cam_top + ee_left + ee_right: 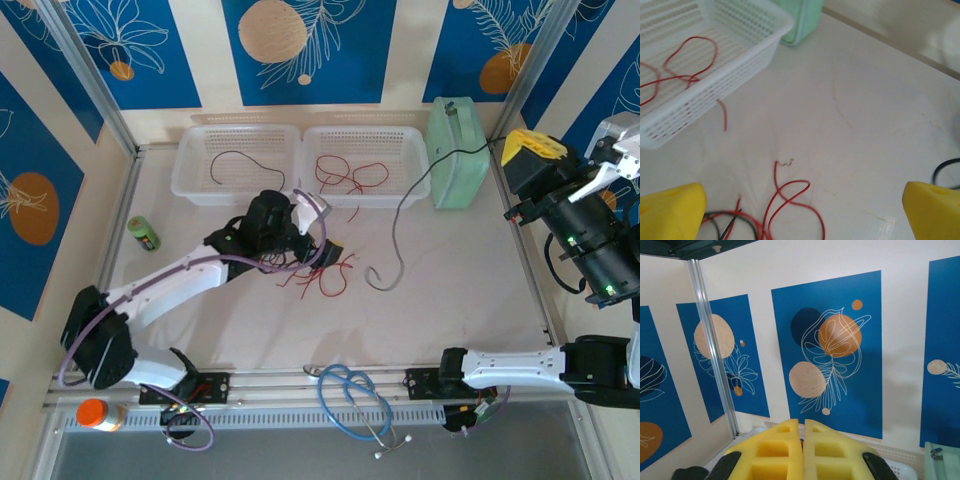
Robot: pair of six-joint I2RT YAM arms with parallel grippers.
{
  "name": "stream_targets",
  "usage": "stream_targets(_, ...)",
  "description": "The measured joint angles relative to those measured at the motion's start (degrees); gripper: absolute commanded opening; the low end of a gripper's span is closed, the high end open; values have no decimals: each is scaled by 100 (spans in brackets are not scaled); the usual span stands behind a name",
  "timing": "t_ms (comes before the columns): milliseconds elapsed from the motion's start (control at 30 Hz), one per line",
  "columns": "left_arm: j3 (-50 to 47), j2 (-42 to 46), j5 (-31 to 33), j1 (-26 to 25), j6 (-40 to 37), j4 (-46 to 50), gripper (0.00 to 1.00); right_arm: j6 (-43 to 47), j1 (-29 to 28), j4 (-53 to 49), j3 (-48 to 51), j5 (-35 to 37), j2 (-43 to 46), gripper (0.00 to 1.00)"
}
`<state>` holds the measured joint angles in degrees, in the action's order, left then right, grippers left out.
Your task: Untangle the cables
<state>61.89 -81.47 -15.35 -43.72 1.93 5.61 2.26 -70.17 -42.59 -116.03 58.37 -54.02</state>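
Note:
A loose tangle of thin red and black cables (322, 276) lies on the table in the middle. My left gripper (324, 252) hangs well above its far edge. In the left wrist view the left gripper (802, 215) is open wide. Its yellow fingertips (671, 212) stand far apart with red cable loops (790, 195) on the table between them, nothing gripped. More red cables (350, 175) lie in the right white basket (412, 140), and a dark cable (235, 165) lies in the left basket (190, 150). My right gripper (532, 148) is raised at the right edge; the right gripper (803, 452) is shut on the end of a grey cord, facing the wall.
A green box (458, 155) stands right of the baskets, with a grey cord (398, 230) trailing past it from my right gripper onto the table. A blue stethoscope (352, 400) lies at the near edge. A green can (143, 233) sits at the left, an orange-capped bottle (95, 413) at the near left.

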Motion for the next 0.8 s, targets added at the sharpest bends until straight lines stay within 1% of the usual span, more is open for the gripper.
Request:
stream_targets(167,629,-968,-1145,4,-35,-330,100,-144,-2,-203,-269,-166,-179,0)
stream_targets(233,748,-1211,-1576,2,-7,-527,100,-170,-13,-289,-380,-201,-249,0)
stream_targets(367,883,-1414,-2280,-20,7,-789,100,-227,-33,-439,-538,-297,-358,0)
stream_targets(467,1012,-1473,-2601,-59,-63,-1078,100,-256,-39,-525,-616,-380,-424,0)
stream_targets(600,1266,-1644,-2868,-81,-238,-1475,100,-278,-37,-597,-767,-485,-542,0)
stream_targets(700,1873,-2096,-3167,-81,-295,-1506,100,-275,-39,-625,-931,-549,-699,0)
stream_targets(767,2216,-2411,-3456,-81,-162,-1661,100,-271,-39,-632,-1091,-601,-861,0)
stream_targets(800,2232,-2481,-3578,-83,-37,-1816,100,-271,-39,-632,-1156,-616,-935,0)
